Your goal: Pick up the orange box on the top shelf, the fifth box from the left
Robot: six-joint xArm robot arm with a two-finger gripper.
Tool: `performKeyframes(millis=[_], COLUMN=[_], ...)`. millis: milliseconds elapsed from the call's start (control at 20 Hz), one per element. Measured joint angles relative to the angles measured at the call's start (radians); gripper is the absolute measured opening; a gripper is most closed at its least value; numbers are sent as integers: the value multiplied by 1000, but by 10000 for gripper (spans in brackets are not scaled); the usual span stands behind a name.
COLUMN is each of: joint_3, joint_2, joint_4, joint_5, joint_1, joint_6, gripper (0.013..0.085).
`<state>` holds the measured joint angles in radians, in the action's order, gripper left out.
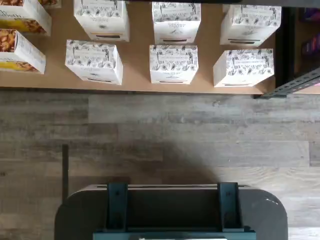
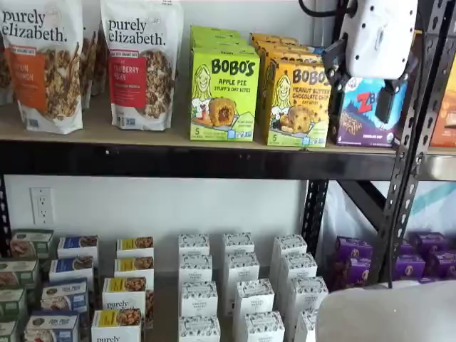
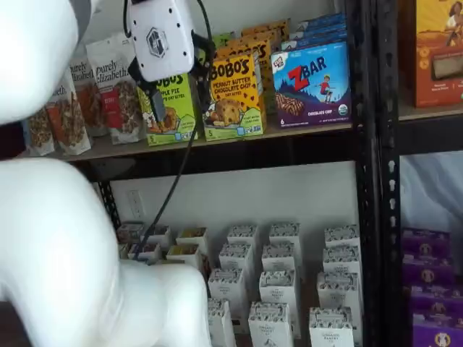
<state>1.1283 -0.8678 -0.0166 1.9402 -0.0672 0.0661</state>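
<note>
The gripper (image 2: 363, 89) holds nothing; it is open. It should line up straight with the orange box (image 2: 298, 103) before reaching in.

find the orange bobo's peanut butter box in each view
Wrist view: not in it; only lower cartons and floor show.
A shelf view: the orange box stands on the top shelf, right of the lime-green Apple Pie box.
A shelf view: orange box, upper centre.
Shared landmark: the ZBar box.
</note>
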Motion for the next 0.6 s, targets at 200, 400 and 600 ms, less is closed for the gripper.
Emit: performKeyframes(millis=[200, 400, 600], joint_3=[-4, 7, 23], joint_2=[1, 23, 58], joint_4=[16, 51, 66], joint_5=[-24, -42, -68], joint_1=[9, 50, 70], joint_6=[-3, -30, -48], gripper=[850, 850, 850])
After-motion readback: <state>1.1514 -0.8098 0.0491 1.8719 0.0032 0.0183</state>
